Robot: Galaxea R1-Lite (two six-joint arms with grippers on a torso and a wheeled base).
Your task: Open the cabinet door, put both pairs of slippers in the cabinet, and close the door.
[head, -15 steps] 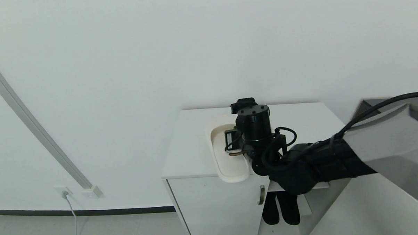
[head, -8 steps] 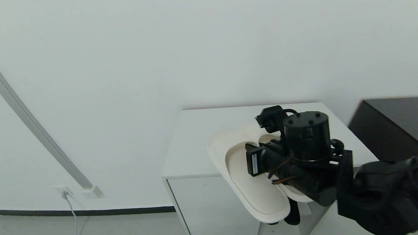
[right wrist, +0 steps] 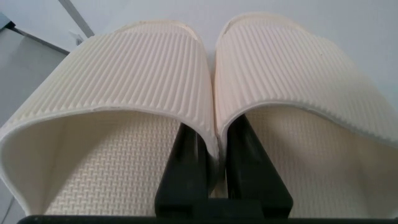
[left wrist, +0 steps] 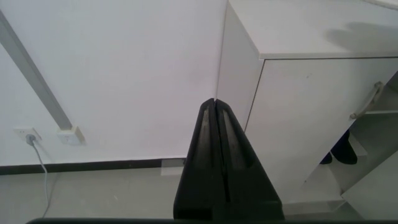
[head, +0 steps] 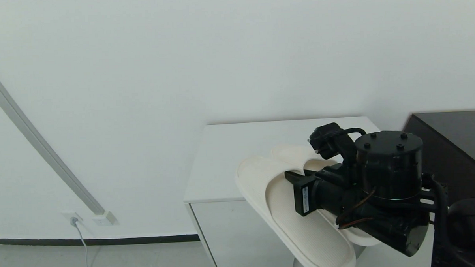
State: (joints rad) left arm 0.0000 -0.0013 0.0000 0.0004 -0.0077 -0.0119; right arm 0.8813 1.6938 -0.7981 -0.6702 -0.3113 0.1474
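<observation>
A pair of cream slippers hangs in the air over the white cabinet's front edge, toes tilted up. My right gripper is shut on their two inner strap edges, pinching both together. The cabinet has its left door closed, with a handle. Its right side stands open. A black pair of slippers lies on a shelf inside. My left gripper is shut with nothing in it, low and off the cabinet's left front corner.
A dark cabinet stands right of the white one. A grey wall conduit runs down to a socket with a cable at the left. Bare floor lies in front of the wall.
My right gripper has lifted the cream slippers off the cabinet top and drawn them towards me and to the right. The black slippers below are now hidden in the head view.
</observation>
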